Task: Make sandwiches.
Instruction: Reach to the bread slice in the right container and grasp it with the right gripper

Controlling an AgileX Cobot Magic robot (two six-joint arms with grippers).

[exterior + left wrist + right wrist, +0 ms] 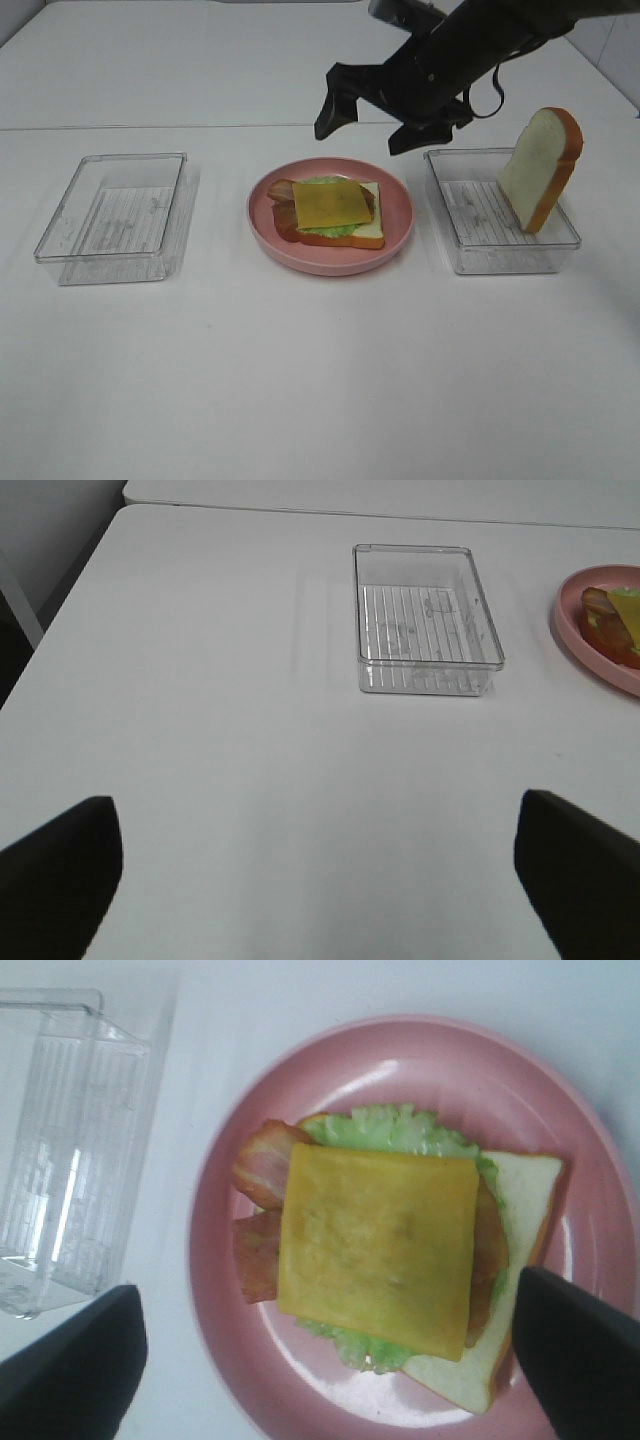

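On the pink plate lies a half-built sandwich: a white bread slice, green lettuce, reddish bacon strips and a yellow cheese slice on top. A second bread slice leans upright in the right clear tray. My right gripper hangs open above the plate's far side, nothing between its fingers; in the right wrist view the right gripper frames the sandwich from above. My left gripper is open over bare table, out of the exterior view.
An empty clear tray stands left of the plate; it shows as the same tray in the left wrist view, with the plate's rim beside it. A table seam runs behind the trays.
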